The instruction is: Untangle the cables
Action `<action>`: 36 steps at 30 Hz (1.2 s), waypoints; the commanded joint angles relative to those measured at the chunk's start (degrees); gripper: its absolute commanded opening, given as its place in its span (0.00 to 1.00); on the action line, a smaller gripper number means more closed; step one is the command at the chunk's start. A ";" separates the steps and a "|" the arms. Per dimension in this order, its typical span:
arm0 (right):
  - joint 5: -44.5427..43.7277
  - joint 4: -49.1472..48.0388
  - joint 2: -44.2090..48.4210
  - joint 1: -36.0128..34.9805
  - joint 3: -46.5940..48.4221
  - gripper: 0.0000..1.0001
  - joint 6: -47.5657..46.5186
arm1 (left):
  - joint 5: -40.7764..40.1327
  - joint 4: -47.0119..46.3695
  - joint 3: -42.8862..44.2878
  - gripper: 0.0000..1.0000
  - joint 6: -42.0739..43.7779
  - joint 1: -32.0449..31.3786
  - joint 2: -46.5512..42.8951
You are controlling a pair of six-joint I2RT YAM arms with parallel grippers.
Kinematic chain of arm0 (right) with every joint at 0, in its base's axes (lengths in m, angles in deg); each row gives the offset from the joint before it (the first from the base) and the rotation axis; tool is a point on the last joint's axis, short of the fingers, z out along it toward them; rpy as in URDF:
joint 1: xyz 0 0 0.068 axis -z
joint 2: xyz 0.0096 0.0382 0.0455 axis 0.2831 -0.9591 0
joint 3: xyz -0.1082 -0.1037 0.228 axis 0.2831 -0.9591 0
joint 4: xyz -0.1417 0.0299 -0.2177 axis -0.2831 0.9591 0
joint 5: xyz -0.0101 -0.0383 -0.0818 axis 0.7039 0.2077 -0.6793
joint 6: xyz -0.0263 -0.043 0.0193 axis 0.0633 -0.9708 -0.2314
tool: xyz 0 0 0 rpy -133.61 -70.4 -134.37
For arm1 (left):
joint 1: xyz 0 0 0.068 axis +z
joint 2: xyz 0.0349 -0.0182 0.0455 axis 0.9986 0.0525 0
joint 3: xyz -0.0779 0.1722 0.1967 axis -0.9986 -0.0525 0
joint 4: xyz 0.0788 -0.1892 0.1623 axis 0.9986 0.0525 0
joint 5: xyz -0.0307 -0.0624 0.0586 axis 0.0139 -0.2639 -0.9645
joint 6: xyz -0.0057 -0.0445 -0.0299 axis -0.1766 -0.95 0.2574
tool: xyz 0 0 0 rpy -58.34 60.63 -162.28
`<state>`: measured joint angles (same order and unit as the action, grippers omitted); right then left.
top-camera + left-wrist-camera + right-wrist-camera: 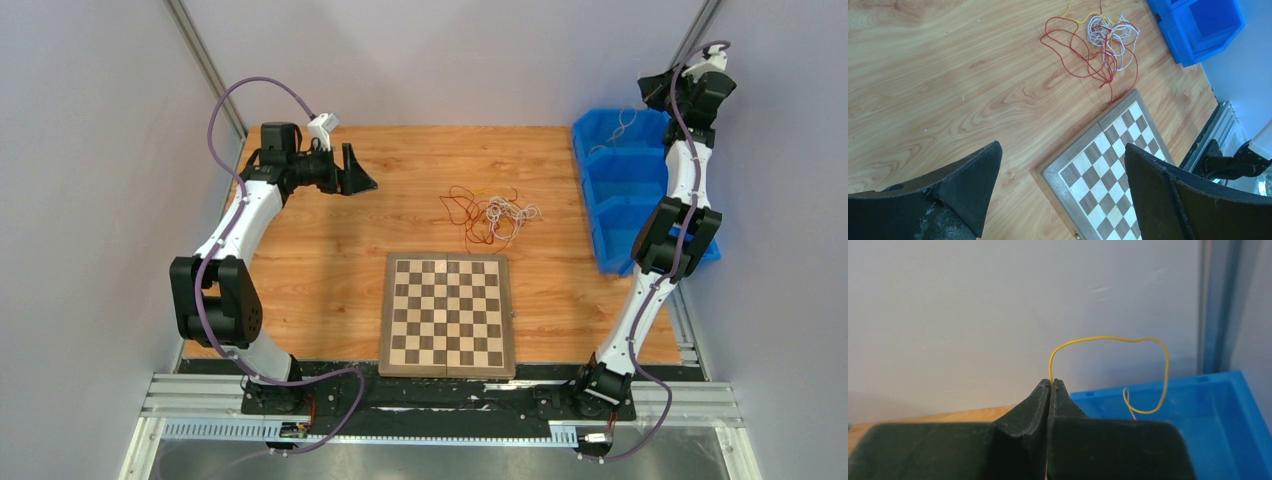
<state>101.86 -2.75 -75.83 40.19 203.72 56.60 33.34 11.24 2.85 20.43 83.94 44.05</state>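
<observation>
The cables (490, 213), a bunch of very thin, flexible red, white and yellow wires, lie in a loose knot on the wood-grain tabletop (300, 230), just beyond the far edge of the wooden chessboard (447, 313). In the left wrist view I see red loops spreading outward from a tighter white coil, with a yellow strand running off the far side. The strands cross one another at many points, so I judge this group unsorted. One thin yellow wire (1108, 338) is apart from the knot. It is clamped between the closed tips of the right pincer (1050, 385), arches upward, and curls down toward the row of blue plastic bins (598, 225) at the right edge of the tabletop. The right arm holds it high at the far right corner, above the bins. I cannot tell whether any wire already rests inside a bin. The left pincer (358, 172) hangs over the far left of the tabletop with its jaws spread wide and nothing between them, well apart from the knot. My assessment: the task is at an early stage. One strand is extracted, while the red, white and remaining yellow strands have yet to be separated.
</observation>
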 commanded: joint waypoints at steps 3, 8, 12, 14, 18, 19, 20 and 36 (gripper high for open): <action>-11.27 9.06 -2.21 0.51 -0.11 0.00 -19.61 | 0.67 0.61 2.48 1.00 -0.09 -0.23 0.28; -15.65 10.64 -0.14 0.45 -2.67 0.37 -24.96 | 0.75 0.41 2.29 1.00 -0.43 -0.27 0.35; -19.05 10.93 2.57 0.03 -4.42 0.57 -29.63 | 0.93 -0.16 2.32 1.00 -1.08 -0.28 0.54; -21.81 11.21 4.08 -0.05 -5.08 0.64 -30.77 | 1.03 -0.50 2.31 1.00 -1.51 -0.28 0.60; -25.84 15.26 7.13 -0.19 -6.28 0.82 -31.76 | 1.05 -0.94 1.96 1.00 -1.77 -0.29 0.37; -26.16 16.80 7.87 -0.19 -6.66 0.85 -31.90 | 1.05 -0.90 1.87 1.00 -1.85 -0.29 0.23; -26.32 18.71 8.67 -0.17 -7.08 0.89 -32.13 | 1.05 -0.96 1.76 1.00 -1.91 -0.27 0.19; -14.13 29.66 8.70 1.66 1.23 1.00 -37.46 | 2.23 -1.72 -0.10 1.00 -2.17 -0.33 -0.89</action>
<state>82.52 28.84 -65.58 41.22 198.36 20.58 33.67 11.48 2.82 18.79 83.94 44.64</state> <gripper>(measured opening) 0.997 1.000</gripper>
